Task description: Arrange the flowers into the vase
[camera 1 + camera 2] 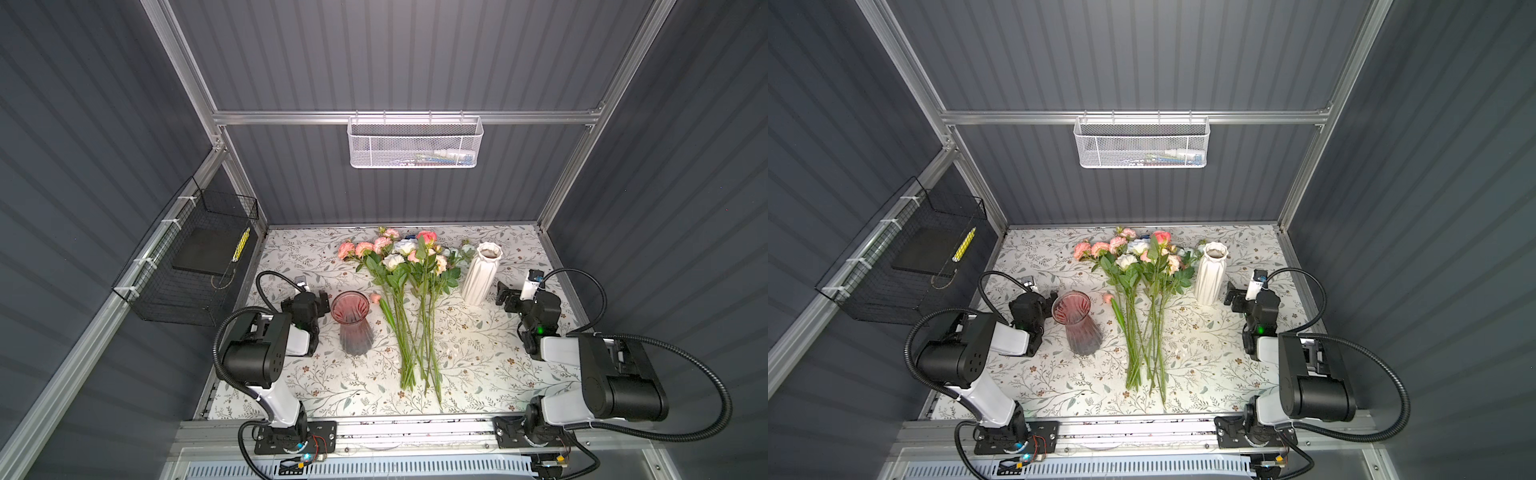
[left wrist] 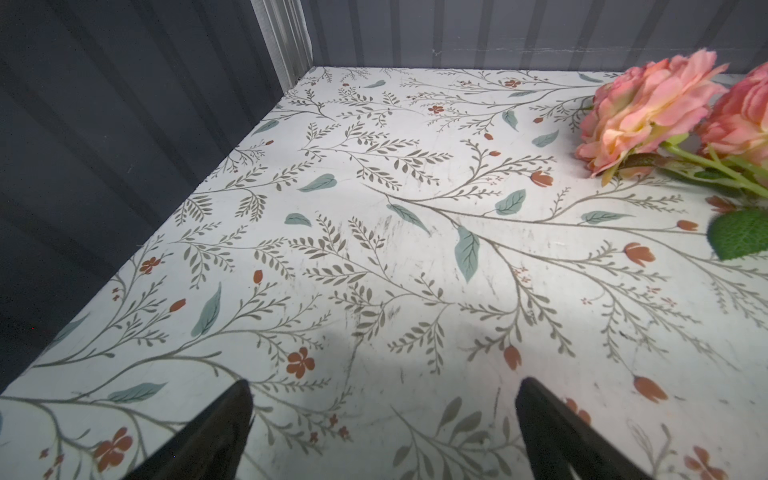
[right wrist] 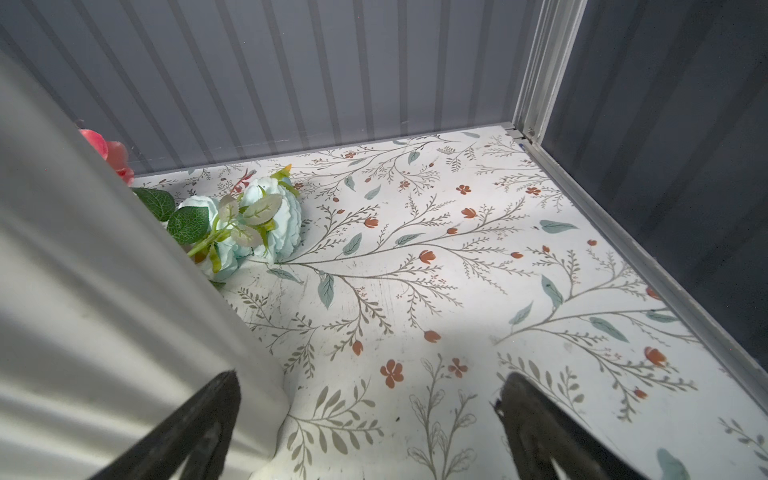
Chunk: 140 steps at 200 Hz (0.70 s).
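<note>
Your left pincer [image 2: 384, 388] stands wide, empty, pink glass vase [image 1: 354, 332] just beside it; your right pincer [image 3: 370, 382] gapes too, white vase [image 1: 480, 272] alongside; flowers [image 1: 409, 299] lie between both.

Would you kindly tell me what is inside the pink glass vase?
No stems: inside the pink glass vase only tinted, ribbed glass shows. Its bottom is too dark to judge. The flowers lie beside it.
</note>
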{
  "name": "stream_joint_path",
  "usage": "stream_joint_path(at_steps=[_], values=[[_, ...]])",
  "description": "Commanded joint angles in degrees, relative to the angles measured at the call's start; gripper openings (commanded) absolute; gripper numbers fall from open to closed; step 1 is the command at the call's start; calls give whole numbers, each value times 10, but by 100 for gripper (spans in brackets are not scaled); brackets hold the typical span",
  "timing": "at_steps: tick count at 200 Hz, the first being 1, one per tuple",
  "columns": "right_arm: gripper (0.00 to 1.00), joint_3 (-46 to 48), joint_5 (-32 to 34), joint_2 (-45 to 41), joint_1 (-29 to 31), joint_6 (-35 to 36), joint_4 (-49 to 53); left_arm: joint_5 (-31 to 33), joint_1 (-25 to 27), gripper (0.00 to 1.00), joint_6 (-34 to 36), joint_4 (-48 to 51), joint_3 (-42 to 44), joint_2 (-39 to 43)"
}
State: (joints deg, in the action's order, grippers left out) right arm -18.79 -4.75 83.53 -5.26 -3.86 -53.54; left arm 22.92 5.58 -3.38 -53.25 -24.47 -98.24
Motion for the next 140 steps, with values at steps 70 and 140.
stream_joint_path(at_steps=[70,140], values=[[99,2,38,-30,1,-14,3,6,-1,100,3,20,-15,28],[99,-56,177,-190,2,-75,242,107,-1,100,-58,182,-70,151]])
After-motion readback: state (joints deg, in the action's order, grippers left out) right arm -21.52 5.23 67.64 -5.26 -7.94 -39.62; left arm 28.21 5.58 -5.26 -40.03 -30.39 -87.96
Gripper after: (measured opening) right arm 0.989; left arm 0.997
